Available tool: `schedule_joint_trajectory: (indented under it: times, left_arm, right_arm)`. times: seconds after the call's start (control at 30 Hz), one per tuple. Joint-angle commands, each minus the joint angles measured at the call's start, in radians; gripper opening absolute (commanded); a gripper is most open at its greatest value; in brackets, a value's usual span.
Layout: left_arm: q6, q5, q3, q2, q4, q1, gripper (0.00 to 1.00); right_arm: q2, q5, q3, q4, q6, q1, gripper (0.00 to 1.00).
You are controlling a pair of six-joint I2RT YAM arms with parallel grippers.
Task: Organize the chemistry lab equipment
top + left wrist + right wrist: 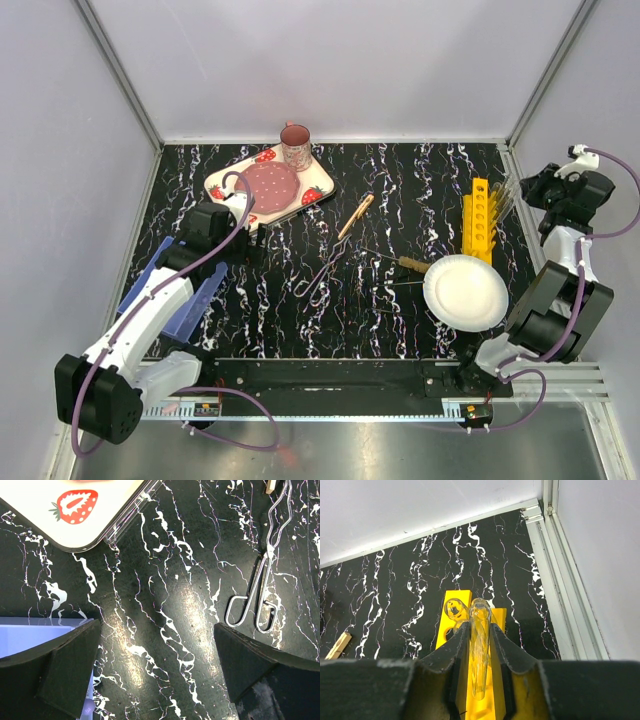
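Gripping a thin clear test tube (480,670) in my right hand (480,630), fingers closed snug on it. Long axis runs across the fingers: open rim up, rounded end down, above the yellow rack (447,627). Left hand (157,630) spread wide, holding nothing, over the bench (165,580) near the wire tong (262,585).

The top camera looks down from high at the near edge over the whole surface (400,200). The left wrist camera faces down, close, sharing the wire tong (269,555) and strawberry tray (75,510) with it. The right wrist camera looks closely over the yellow rack (462,596).
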Motion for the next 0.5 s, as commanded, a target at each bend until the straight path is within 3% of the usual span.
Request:
schedule_joint_trajectory:
  times: [0.0, 0.47]
  left_arm:
    - [0.006, -0.001, 0.000, 0.006, 0.051, -0.001, 0.99]
    - [0.006, -0.001, 0.002, 0.009, 0.052, -0.001, 0.99]
  right_arm:
    - [0.023, 0.011, 0.012, 0.055, -0.015, -0.003, 0.26]
    - [0.009, -0.007, 0.024, 0.030, 0.016, -0.004, 0.26]
